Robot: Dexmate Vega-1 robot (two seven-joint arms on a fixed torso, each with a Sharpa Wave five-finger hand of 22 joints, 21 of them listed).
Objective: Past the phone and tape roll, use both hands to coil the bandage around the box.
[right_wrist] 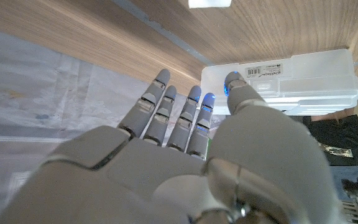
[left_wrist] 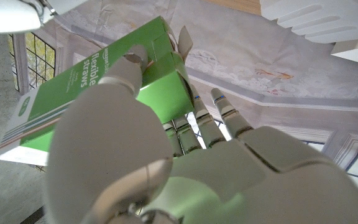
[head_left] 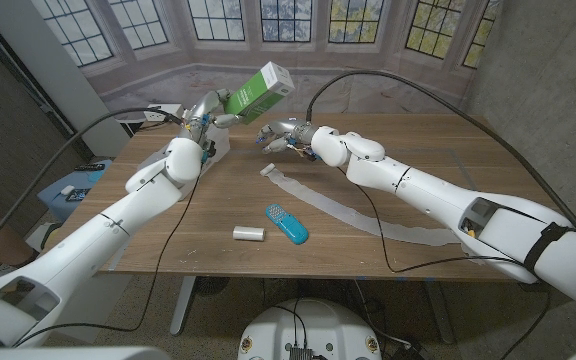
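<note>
Green box (head_left: 259, 91) is up in the air, gripped by the left robot hand (head_left: 205, 111) over the far side of the bench (head_left: 423, 160). The right robot hand (head_left: 280, 136) hovers next to it, fingers spread and holding nothing. The white bandage (head_left: 353, 211) lies flat in a long strip, untouched, beyond the tape roll (head_left: 249, 233) and teal phone (head_left: 286, 224). So wrapping hasn't really started, I'd say.

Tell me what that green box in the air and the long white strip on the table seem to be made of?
The green box, held up by the left hand, looks like thin printed cardboard: flat glossy panels, sharp folds, an open end flap. The white strip looks like soft woven bandage cloth, matte and lying limp in a curve, though its weave is too small to tell.
</note>
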